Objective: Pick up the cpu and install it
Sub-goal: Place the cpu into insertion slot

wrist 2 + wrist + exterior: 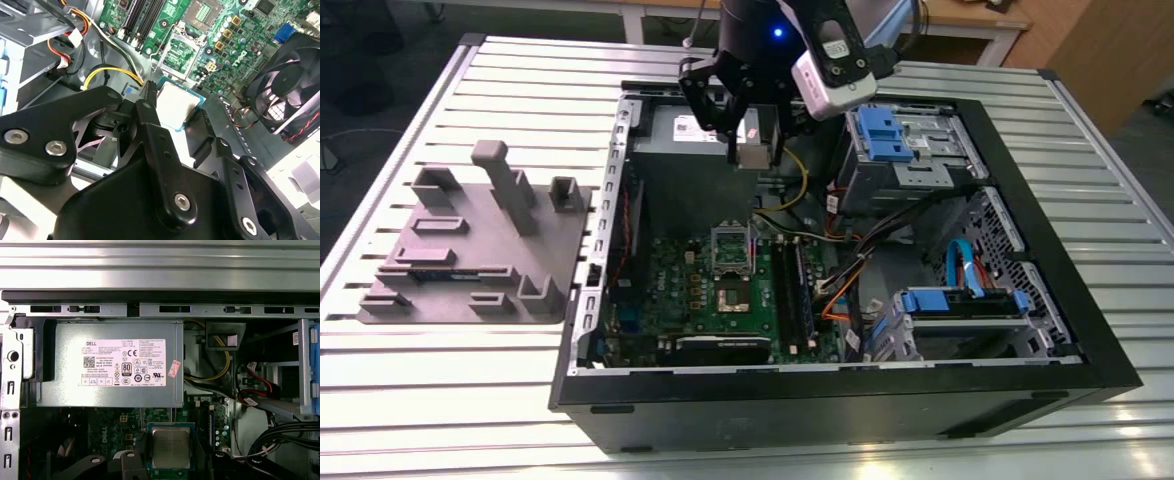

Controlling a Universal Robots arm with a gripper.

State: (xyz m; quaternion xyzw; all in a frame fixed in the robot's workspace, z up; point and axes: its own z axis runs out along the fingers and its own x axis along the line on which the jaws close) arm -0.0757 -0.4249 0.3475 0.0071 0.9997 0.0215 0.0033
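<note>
Fingers (149,107) pinching cpu (171,447) (by its edges), arm (754,30) pointing down over open computer case (827,410).

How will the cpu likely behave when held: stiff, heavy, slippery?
The cpu is a thin flat square with a metal top, so probably stiff and light. Its smooth top looks slippery; gripped by the fingers at its edges, it may tilt.

Open computer case (827,412) beside grey moulded fixture (550,245)

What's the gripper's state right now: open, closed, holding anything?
Gripper: part open, holding the cpu.
</note>
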